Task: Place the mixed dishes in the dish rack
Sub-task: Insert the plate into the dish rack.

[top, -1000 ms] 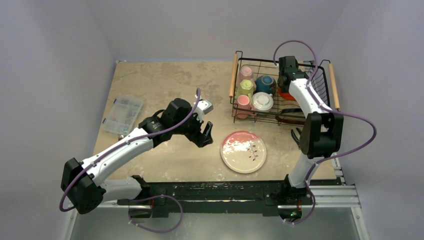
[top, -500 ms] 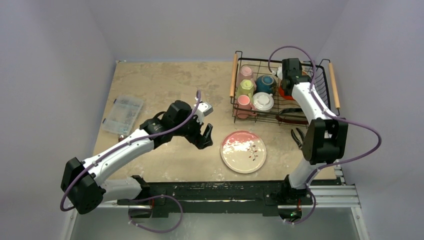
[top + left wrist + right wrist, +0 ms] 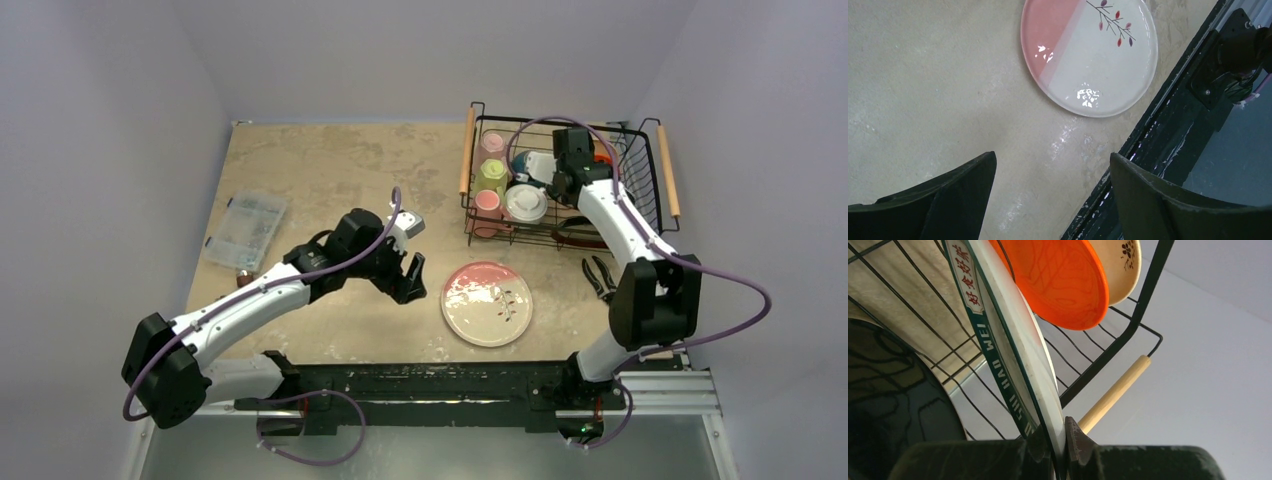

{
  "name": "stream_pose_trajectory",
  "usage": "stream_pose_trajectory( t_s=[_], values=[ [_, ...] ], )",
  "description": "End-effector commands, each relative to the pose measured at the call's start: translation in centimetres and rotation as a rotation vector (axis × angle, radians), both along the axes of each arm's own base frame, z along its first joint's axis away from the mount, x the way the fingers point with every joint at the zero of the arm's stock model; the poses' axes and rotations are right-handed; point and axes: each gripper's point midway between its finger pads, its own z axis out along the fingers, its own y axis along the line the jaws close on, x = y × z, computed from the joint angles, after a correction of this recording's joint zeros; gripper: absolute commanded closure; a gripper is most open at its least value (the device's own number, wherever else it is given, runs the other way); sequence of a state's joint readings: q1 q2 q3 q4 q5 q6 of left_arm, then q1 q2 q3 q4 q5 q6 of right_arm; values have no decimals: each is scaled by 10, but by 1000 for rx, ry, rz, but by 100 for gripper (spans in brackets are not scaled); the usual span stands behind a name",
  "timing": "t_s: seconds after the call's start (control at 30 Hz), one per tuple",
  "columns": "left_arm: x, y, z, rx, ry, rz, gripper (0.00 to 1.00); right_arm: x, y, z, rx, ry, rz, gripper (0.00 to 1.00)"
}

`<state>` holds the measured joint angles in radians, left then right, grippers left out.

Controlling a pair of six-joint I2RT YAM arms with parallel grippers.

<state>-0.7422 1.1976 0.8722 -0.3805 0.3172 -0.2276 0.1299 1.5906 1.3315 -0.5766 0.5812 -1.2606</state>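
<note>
The dish rack point(image 3: 640, 170) stands at the back right. Along its left side are a pale pink mug point(image 3: 492, 147), a yellow-green mug point(image 3: 491, 175), a salmon mug point(image 3: 487, 203) and a white mug point(image 3: 525, 203). My right gripper point(image 3: 1062, 440) is inside the rack, shut on the rim of the blue-rimmed white plate point(image 3: 1013, 340), which stands on edge. Behind it lean a red-orange plate point(image 3: 1063, 280) and a cream plate point(image 3: 1129, 260). A pink-and-cream plate point(image 3: 487, 303) lies flat on the table. My left gripper point(image 3: 410, 275) hovers open just left of it, holding nothing.
Black pliers point(image 3: 598, 275) lie on the table below the rack's right end. A clear compartment box point(image 3: 247, 228) sits at the table's left edge. The rack's wooden handle point(image 3: 1113, 395) runs well away from my right fingers, at the rack's end. The black front rail point(image 3: 1168, 125) borders the flat plate.
My right gripper has shut on the white plate's rim. The left arm drifted slightly nearer, still open.
</note>
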Motion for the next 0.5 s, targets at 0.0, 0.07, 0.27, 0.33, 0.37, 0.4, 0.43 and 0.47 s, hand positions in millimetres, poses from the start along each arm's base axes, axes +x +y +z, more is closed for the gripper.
stream_pose_trajectory(
  t_s=[0.0, 0.07, 0.27, 0.33, 0.37, 0.4, 0.43, 0.47],
  values=[
    [-2, -6, 12, -68, -27, -8, 17, 32, -3, 32, -103, -123, 55, 100],
    [-2, -5, 10, -61, -32, -8, 17, 40, -4, 35, -127, -149, 60, 100],
    [4, -4, 12, -44, -56, -1, 10, 60, -1, 56, -158, -206, 69, 100],
    [6, -4, 14, -40, -64, -2, 8, 64, -1, 65, -156, -243, 62, 100],
    [7, -5, 15, -39, -67, -5, 8, 65, -1, 68, -154, -254, 60, 100],
    [8, -6, 16, -37, -72, -7, 7, 66, -1, 70, -154, -260, 57, 100],
    [9, -6, 17, -35, -73, -8, 7, 67, 0, 72, -149, -269, 55, 100],
    [9, -6, 17, -32, -73, -9, 6, 69, 1, 75, -139, -283, 55, 100]
  ],
)
